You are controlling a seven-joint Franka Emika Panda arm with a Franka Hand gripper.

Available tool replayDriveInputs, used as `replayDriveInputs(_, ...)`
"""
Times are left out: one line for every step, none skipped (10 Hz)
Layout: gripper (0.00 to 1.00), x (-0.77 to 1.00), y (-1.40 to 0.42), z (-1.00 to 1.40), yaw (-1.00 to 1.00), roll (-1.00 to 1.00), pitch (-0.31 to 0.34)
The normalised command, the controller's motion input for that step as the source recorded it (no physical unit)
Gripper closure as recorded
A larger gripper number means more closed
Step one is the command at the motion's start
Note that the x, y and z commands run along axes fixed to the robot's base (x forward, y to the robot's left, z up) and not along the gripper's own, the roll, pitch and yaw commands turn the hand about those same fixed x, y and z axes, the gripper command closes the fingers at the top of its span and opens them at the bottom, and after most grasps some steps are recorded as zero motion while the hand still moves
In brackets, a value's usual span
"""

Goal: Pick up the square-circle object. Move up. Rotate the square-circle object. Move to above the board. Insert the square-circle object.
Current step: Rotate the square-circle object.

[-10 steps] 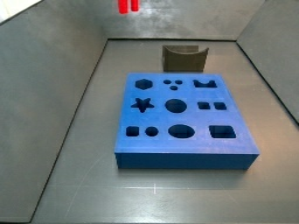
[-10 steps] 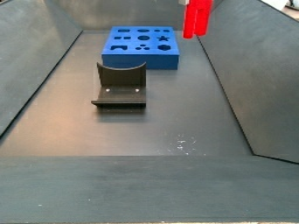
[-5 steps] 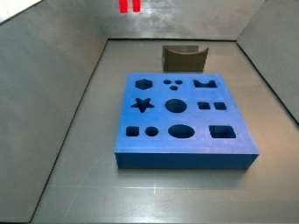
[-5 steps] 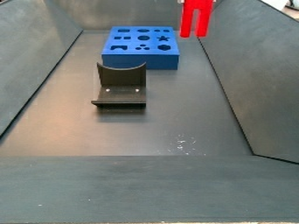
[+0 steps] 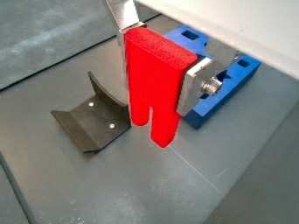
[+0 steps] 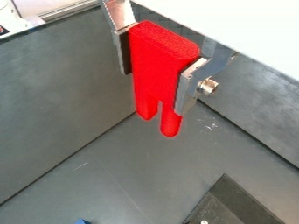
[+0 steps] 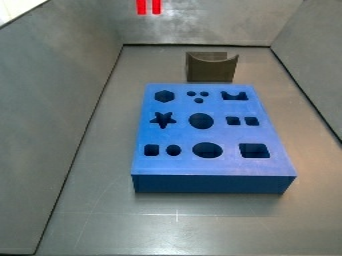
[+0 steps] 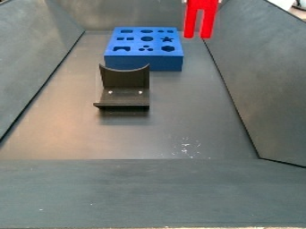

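My gripper (image 5: 158, 70) is shut on the square-circle object (image 5: 155, 87), a bright red block with two legs at its lower end; it also shows in a wrist view (image 6: 156, 74). The silver fingers (image 6: 191, 77) clamp its sides. In one side view only the red legs show at the top edge (image 7: 147, 7) (image 8: 199, 16), high above the floor. The blue board (image 7: 209, 136) with dark shaped holes lies flat on the floor and also shows in a side view (image 8: 146, 46). The block hangs off to the side of the board.
The dark fixture (image 8: 123, 86) stands on the floor beside the board and shows in a wrist view (image 5: 91, 121) below the held block. Grey sloping walls (image 7: 60, 90) enclose the floor on all sides.
The held red block has turned slightly in a side view; otherwise nothing has visibly moved.
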Motion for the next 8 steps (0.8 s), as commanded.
replayDriveInputs(1.00,0.00,0.00,-1.00,-0.11,-0.03,0.029)
replayDriveInputs(1.00,0.02,0.00,-1.00,-0.08,-0.03,0.003)
replayDriveInputs(1.00,0.02,0.00,-1.00,-0.07,-0.03,-0.005)
replayDriveInputs(1.00,0.01,0.00,-1.00,-0.07,-0.03,-0.023)
replayDriveInputs(1.00,0.01,0.01,-1.00,-0.06,-0.04,-0.036)
replayDriveInputs(1.00,0.02,0.01,-1.00,-0.06,-0.04,-0.037)
replayDriveInputs(1.00,0.02,0.01,-1.00,-0.06,-0.04,-0.038)
replayDriveInputs(1.00,0.02,0.01,-1.00,-0.05,-0.04,-0.036)
